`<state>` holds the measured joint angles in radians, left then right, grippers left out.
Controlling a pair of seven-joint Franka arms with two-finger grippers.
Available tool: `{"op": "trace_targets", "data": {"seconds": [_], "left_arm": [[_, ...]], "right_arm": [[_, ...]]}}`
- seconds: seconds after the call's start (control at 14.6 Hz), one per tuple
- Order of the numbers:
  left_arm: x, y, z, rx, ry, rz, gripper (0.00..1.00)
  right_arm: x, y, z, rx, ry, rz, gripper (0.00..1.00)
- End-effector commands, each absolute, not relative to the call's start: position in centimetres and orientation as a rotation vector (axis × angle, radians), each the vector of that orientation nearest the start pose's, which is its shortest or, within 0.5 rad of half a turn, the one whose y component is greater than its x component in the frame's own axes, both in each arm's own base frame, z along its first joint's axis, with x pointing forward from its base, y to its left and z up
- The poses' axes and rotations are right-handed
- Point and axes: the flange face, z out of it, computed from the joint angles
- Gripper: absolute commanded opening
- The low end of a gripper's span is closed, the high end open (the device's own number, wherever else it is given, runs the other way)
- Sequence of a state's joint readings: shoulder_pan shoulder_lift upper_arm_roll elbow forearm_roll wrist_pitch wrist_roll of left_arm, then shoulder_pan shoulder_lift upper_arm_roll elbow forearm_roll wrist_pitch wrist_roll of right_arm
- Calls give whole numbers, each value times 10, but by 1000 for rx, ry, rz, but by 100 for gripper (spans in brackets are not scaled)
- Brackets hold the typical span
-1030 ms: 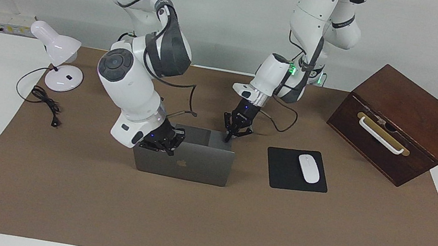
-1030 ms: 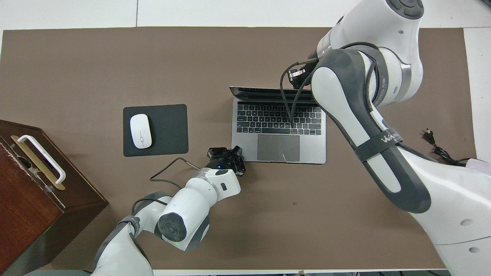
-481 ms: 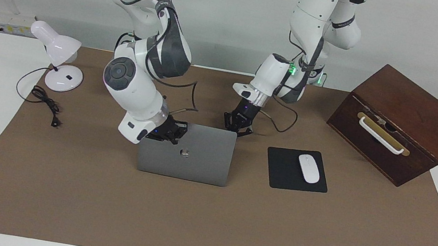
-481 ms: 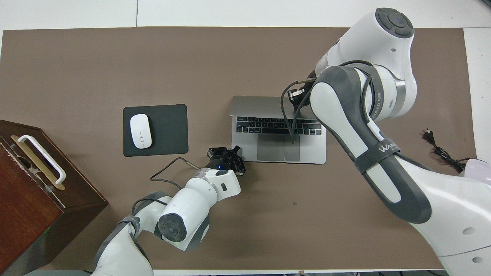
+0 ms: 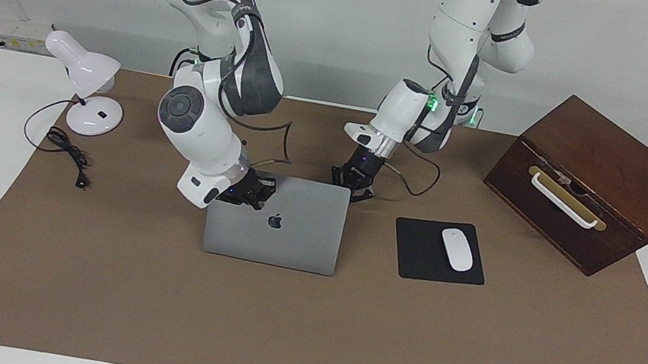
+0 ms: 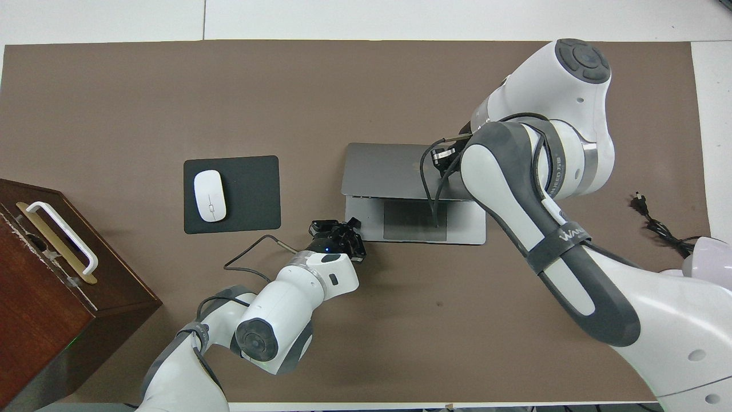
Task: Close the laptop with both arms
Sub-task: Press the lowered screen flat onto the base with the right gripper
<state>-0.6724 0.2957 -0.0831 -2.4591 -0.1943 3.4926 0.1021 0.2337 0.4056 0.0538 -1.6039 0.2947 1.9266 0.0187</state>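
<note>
The silver-grey laptop (image 5: 287, 239) sits mid-table with its lid (image 6: 384, 170) tilted low over the keyboard. Only the trackpad (image 6: 413, 220) and the front strip of the base still show in the overhead view. My right gripper (image 5: 254, 194) is shut and rests on the lid's top edge, toward the right arm's end; in the overhead view the gripper (image 6: 442, 158) is mostly hidden by its own arm. My left gripper (image 5: 353, 185) is shut, its tips at the base's corner nearest the left arm (image 6: 349, 227), partly hidden by the lid in the facing view.
A black mouse pad (image 5: 418, 252) with a white mouse (image 5: 457, 249) lies beside the laptop toward the left arm's end, and a brown wooden box (image 5: 590, 182) stands past it. A white desk lamp (image 5: 85, 80) and its cable (image 5: 66, 153) are at the right arm's end.
The lid has swung down from nearly upright to low over the keyboard, with my right gripper following it down toward the robots. My left gripper has stayed at the base corner.
</note>
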Motion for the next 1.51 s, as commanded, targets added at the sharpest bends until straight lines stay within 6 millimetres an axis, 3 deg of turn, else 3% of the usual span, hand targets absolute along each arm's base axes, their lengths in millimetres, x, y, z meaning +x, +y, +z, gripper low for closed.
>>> {"op": "trace_targets", "data": {"seconds": [0.0,1.44], "left_arm": [[403,-338,230,-3024,1016,-1059,0],[404,-337,230,-3023,1014,-1059,0]], "right_arm": [[619,202,391,-2839,-177,183,0],[602,191,345,-2870,-151,222,0]]}}
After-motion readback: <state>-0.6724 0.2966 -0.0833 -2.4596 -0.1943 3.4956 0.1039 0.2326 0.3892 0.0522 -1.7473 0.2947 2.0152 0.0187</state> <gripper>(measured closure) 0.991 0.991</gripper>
